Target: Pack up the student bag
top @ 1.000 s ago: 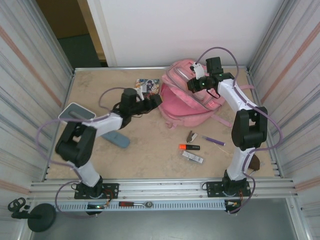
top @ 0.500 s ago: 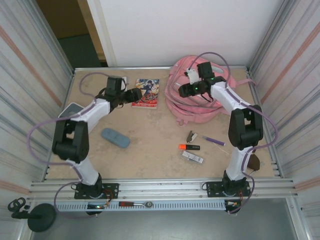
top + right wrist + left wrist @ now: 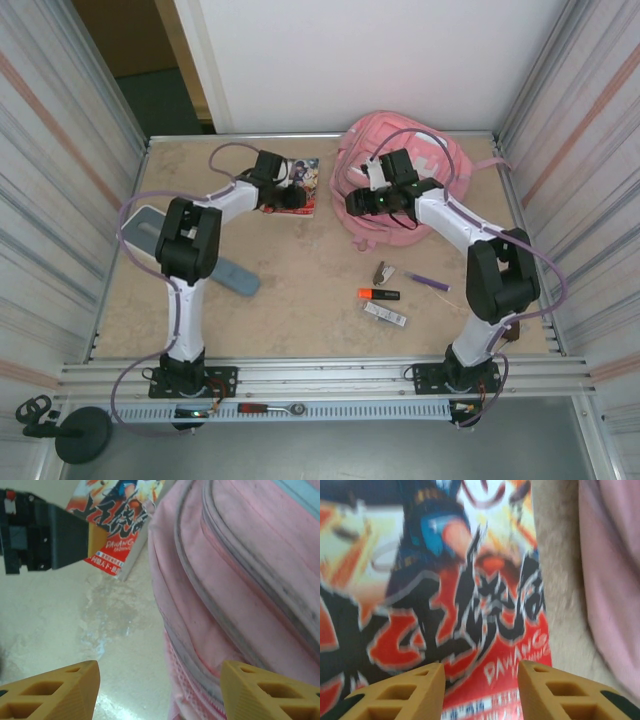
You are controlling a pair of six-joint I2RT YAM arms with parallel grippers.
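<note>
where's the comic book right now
Top view: the comic book lies far centre of the table, just left of the student bag, under the left gripper.

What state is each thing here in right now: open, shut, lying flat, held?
student bag, slumped on the table, held by neither gripper.
comic book, closed, lying flat, just clear of the bag.
left gripper, open, fingers over the comic book's cover.
right gripper, open and empty, beside the bag.
orange highlighter, lying flat, untouched.
</note>
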